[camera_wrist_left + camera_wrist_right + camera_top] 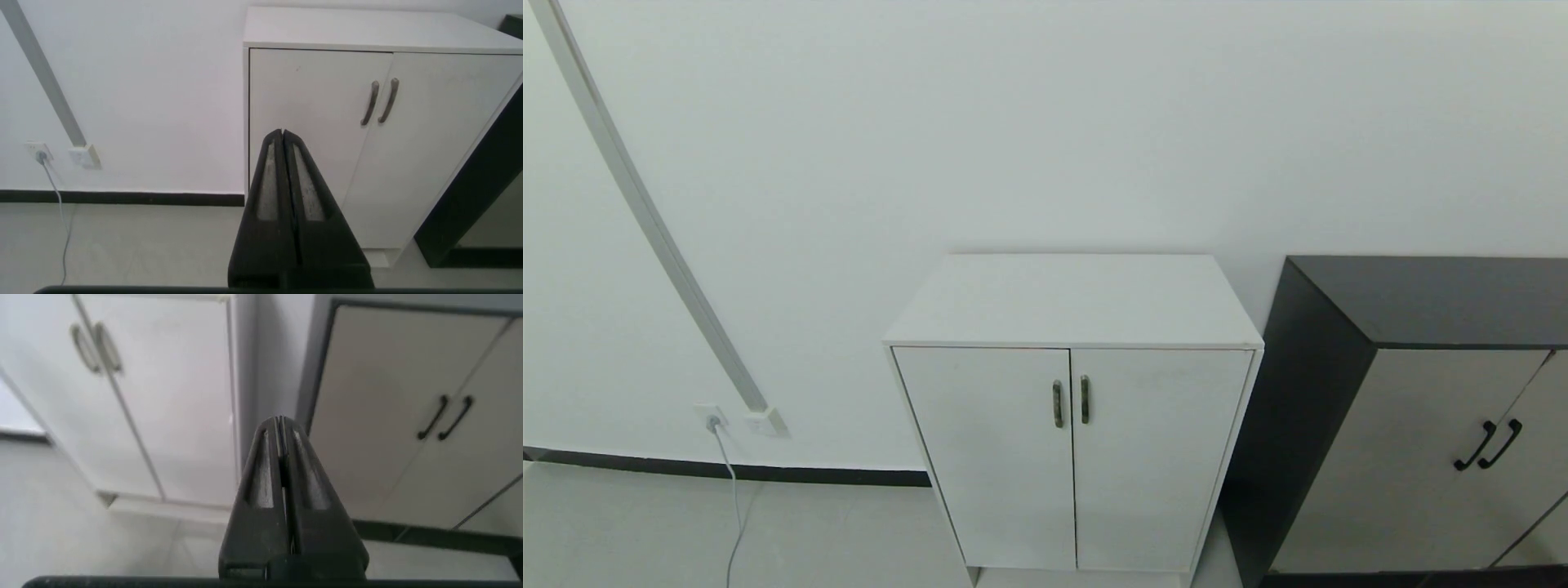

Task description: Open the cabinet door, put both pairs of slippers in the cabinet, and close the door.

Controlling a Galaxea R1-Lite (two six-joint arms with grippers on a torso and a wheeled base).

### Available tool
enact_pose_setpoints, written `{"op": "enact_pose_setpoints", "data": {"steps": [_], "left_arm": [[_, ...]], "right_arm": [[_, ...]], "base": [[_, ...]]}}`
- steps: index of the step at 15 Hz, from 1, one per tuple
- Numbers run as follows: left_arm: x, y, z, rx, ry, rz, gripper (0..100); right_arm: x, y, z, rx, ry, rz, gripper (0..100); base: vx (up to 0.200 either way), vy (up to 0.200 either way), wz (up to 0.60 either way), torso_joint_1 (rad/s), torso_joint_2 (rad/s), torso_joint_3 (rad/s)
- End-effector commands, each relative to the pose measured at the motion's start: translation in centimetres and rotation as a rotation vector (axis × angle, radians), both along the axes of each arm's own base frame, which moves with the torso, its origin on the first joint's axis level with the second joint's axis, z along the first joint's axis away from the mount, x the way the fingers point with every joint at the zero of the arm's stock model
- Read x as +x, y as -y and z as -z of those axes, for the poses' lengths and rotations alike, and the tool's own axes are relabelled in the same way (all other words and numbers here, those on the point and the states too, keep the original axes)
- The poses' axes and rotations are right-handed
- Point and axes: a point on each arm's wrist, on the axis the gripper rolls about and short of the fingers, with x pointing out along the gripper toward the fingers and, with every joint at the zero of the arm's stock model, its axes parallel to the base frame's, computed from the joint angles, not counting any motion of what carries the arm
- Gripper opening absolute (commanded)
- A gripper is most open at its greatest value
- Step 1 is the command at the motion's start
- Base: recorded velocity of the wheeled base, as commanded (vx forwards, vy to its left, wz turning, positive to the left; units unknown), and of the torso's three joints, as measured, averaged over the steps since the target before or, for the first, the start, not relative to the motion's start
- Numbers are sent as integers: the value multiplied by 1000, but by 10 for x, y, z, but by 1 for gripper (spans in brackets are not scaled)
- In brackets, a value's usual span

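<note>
White laminate cabinet, two doors, both shut, against the wall beside a black cabinet. Vertical bar handles at the centre seam, possibly metal: rigid, slim, the place to grip; doors likely swing lightly. Left gripper and right gripper: jaws together, empty.

Bright, even light; wide-angle curvature at the head view's edges.

Plain office room — white cabinet, wall socket.
</note>
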Motion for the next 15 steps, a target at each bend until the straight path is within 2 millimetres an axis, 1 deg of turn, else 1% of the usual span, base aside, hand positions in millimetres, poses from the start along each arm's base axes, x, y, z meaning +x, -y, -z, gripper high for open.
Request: {"op": "enact_pose_setpoints", "data": {"steps": [1,6,9,11,15], "left_arm": [[0,0,0,0,-2,0,0],[0,0,0,0,0,0,0],[0,0,0,4,0,1,0],[0,0,0,9,0,1,0],[0,0,0,9,0,1,0]], "right_arm": [[-4,0,1,2,47,11,0],[-4,0,1,63,45,42,0],[-4,1,1,135,50,63,0],[-4,2,1,139,54,93,0],[-4,1,1,136,55,89,0]], "base": [[0,0,0,0,0,0],[0,0,0,0,0,0],[0,0,0,0,0,0],[0,0,0,0,0,0],[0,0,0,0,0,0]]}}
